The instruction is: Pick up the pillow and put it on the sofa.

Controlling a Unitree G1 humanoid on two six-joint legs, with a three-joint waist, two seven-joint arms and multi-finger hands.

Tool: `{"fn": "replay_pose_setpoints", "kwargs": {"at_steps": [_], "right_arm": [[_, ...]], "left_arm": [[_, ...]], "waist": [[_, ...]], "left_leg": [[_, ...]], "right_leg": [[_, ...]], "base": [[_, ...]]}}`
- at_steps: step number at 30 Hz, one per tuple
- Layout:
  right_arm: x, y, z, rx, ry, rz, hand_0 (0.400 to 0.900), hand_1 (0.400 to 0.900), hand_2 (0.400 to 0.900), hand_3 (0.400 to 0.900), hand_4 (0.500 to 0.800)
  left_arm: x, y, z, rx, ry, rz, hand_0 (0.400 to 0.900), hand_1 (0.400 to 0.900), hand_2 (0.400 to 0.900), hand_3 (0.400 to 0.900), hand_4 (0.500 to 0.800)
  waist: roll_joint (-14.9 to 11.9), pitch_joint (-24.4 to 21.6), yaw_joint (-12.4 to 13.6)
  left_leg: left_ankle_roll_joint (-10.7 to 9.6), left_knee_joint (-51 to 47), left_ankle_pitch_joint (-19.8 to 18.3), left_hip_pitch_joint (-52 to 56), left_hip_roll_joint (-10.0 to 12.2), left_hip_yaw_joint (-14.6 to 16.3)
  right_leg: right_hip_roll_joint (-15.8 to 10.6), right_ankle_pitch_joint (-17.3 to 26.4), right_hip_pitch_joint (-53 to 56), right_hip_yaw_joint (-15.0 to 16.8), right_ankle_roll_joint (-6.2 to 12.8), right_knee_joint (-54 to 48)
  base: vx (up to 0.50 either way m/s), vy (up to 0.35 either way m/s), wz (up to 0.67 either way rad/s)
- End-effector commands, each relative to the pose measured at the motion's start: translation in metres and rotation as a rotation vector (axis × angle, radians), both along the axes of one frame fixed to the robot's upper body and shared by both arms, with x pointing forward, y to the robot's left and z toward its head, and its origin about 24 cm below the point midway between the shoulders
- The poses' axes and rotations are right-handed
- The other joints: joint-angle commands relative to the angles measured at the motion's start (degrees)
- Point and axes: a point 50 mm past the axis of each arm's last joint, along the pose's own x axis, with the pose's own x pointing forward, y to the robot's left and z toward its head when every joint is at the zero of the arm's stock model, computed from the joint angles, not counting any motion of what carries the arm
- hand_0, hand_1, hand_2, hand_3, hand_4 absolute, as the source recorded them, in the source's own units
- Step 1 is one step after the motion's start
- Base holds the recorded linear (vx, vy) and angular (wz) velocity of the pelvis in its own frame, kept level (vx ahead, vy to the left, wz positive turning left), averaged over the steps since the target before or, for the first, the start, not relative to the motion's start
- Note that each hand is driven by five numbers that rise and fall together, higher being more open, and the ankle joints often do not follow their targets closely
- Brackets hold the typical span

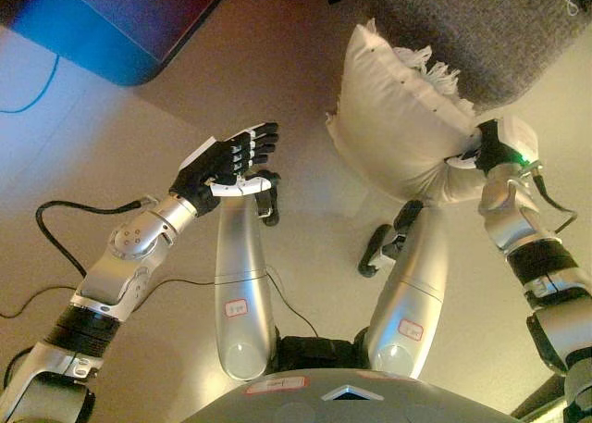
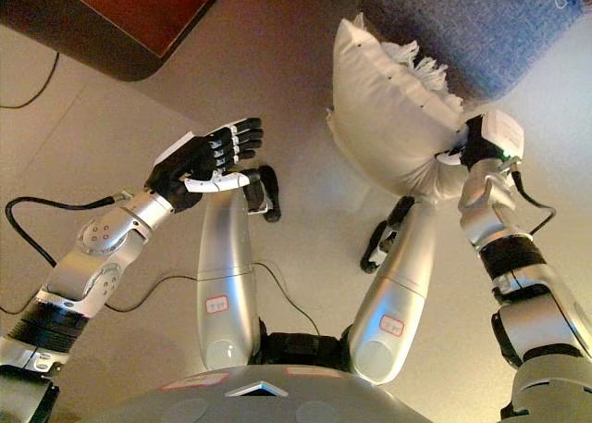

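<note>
A cream-white pillow [image 1: 393, 118] with a fringed edge hangs above the floor at the upper right. My right hand [image 1: 488, 150] is shut on its lower right corner and holds it up. The pillow's top edge lies against the front of the grey sofa [image 1: 481, 25] at the top right. My left hand [image 1: 231, 159] is open and empty, held over the floor left of the pillow, apart from it. The pillow also shows in the right eye view [image 2: 384, 118], with my right hand [image 2: 476, 145] gripping it.
A dark wooden table [image 2: 129, 16] stands at the upper left. Beige floor [image 1: 296, 71] lies between the table and the sofa.
</note>
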Motion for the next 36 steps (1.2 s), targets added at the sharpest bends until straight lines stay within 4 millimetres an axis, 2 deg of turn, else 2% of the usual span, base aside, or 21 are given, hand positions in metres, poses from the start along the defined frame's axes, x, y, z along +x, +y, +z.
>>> {"fn": "replay_pose_setpoints", "kwargs": {"at_steps": [1, 3, 5, 7, 10, 11, 17, 21, 26, 30, 31, 36], "right_arm": [[0.012, 0.023, 0.084, -0.103, -0.483, 0.099, 0.4, 0.4, 0.4, 0.4, 0.5], [0.01, 0.031, 0.087, -0.119, -0.52, 0.129, 0.4, 0.4, 0.4, 0.4, 0.5], [0.002, 0.044, 0.09, -0.143, -0.585, 0.185, 0.4, 0.4, 0.4, 0.4, 0.5], [-0.007, 0.048, 0.09, -0.148, -0.612, 0.218, 0.4, 0.4, 0.4, 0.4, 0.5], [-0.022, 0.046, 0.086, -0.145, -0.645, 0.246, 0.4, 0.4, 0.4, 0.4, 0.5], [-0.027, 0.045, 0.085, -0.138, -0.655, 0.257, 0.4, 0.4, 0.4, 0.4, 0.5], [-0.041, 0.043, 0.096, -0.124, -0.721, 0.325, 0.4, 0.4, 0.4, 0.4, 0.5], [-0.055, 0.046, 0.097, -0.106, -0.725, 0.375, 0.4, 0.4, 0.4, 0.4, 0.5], [-0.07, 0.041, 0.096, -0.098, -0.677, 0.403, 0.4, 0.4, 0.4, 0.4, 0.5], [-0.072, 0.038, 0.098, -0.096, -0.652, 0.414, 0.4, 0.4, 0.4, 0.4, 0.5], [-0.07, 0.035, 0.102, -0.103, -0.632, 0.417, 0.4, 0.4, 0.4, 0.4, 0.5], [-0.055, 0.025, 0.114, -0.072, -0.549, 0.425, 0.4, 0.4, 0.4, 0.4, 0.5]], "left_arm": [[0.008, 0.0, 0.039, -0.217, -0.218, 0.112, 0.9, 0.9, 0.9, 0.9, 0.8], [0.01, -0.001, 0.039, -0.253, -0.228, 0.139, 0.9, 0.9, 0.9, 0.9, 0.8], [0.012, -0.002, 0.038, -0.319, -0.229, 0.192, 0.9, 0.9, 0.9, 0.9, 0.8], [0.011, -0.001, 0.033, -0.339, -0.209, 0.214, 0.9, 0.9, 0.9, 0.9, 0.8], [0.006, 0.003, 0.024, -0.32, -0.182, 0.242, 0.9, 0.9, 0.9, 0.9, 0.8], [0.005, 0.005, 0.021, -0.302, -0.172, 0.253, 0.9, 0.9, 0.9, 0.9, 0.8], [0.007, 0.009, 0.013, -0.258, -0.13, 0.279, 0.9, 0.9, 0.9, 0.9, 0.8], [-0.001, 0.014, 0.0, -0.252, -0.066, 0.292, 0.9, 0.9, 0.9, 0.9, 0.8], [-0.017, 0.02, -0.023, -0.247, 0.044, 0.306, 0.9, 0.9, 0.9, 0.9, 0.8], [-0.023, 0.021, -0.029, -0.254, 0.08, 0.317, 0.9, 0.9, 0.9, 0.9, 0.8], [-0.023, 0.021, -0.032, -0.252, 0.097, 0.314, 0.9, 0.9, 0.9, 0.9, 0.8], [-0.023, 0.015, -0.039, -0.232, 0.135, 0.252, 0.9, 0.9, 0.9, 0.9, 0.8]], "waist": [[1.0, -2.2, -1.0], [0.9, -2.3, -1.3], [0.4, -3.1, -1.8], [-0.1, -4.4, -2.0], [-1.2, -6.5, -2.0], [-1.8, -7.4, -2.0], [-3.5, -9.8, -2.1], [-4.1, -12.8, -2.2], [-4.6, -19.4, -1.9], [-4.7, -22.1, -1.6], [-5.0, -24.0, -1.3], [-5.8, -26.7, 0.1]], "left_leg": [[0.1, -1.3, -10.6, 11.3, 1.2, 1.5], [-0.1, -5.7, -9.2, 13.2, 1.1, 1.8], [-0.8, -15.9, -5.7, 18.0, 0.4, 1.8], [-0.8, -23.2, -3.2, 22.3, -0.3, 2.2], [-0.8, -32.0, -0.5, 28.6, -1.1, 3.1], [-0.3, -36.0, 1.9, 30.9, -1.6, 3.9], [-0.6, -48.2, 5.5, 41.0, -2.6, 6.6], [-1.0, -57.5, 8.3, 49.6, -2.9, 8.3], [-1.4, -71.6, 11.9, 62.0, -4.5, 10.1], [-1.5, -75.1, 12.9, 65.7, -4.7, 11.0], [-1.5, -76.7, 13.2, 67.4, -4.7, 11.4], [-1.6, -78.9, 12.8, 70.9, -5.0, 11.8]], "right_leg": [[4.4, 15.7, 1.5, -2.0, 0.22, -16.0], [5.1, 17.1, 3.2, -1.8, 0.38, -20.0], [6.0, 20.8, 7.6, -1.3, 0.54, -29.2], [6.5, 22.9, 12.0, -1.7, 0.75, -35.7], [6.4, 25.6, 18.6, -3.7, 1.41, -44.9], [6.3, 27.8, 21.1, -5.0, 1.12, -49.5], [5.9, 32.2, 31.3, -8.4, 2.41, -63.3], [7.1, 35.5, 40.1, -10.2, 3.54, -73.1], [10.1, 38.2, 52.3, -12.0, 5.32, -85.3], [11.1, 38.9, 55.8, -12.9, 5.5, -88.5], [11.6, 39.1, 57.7, -13.7, 5.45, -90.3], [12.1, 39.9, 61.6, -15.5, 5.41, -93.7]], "base": [[-0.14, 0.089, -0.24], [-0.12, 0.098, -0.22], [-0.09, 0.118, -0.2], [0.0, 0.084, -0.11], [0.02, 0.068, -0.05], [-0.02, 0.084, -0.05], [-0.03, 0.053, -0.06], [0.09, 0.025, -0.05], [0.23, 0.033, -0.02], [0.15, 0.039, 0.0], [0.21, 0.047, 0.07], [0.16, 0.026, 0.08]]}}
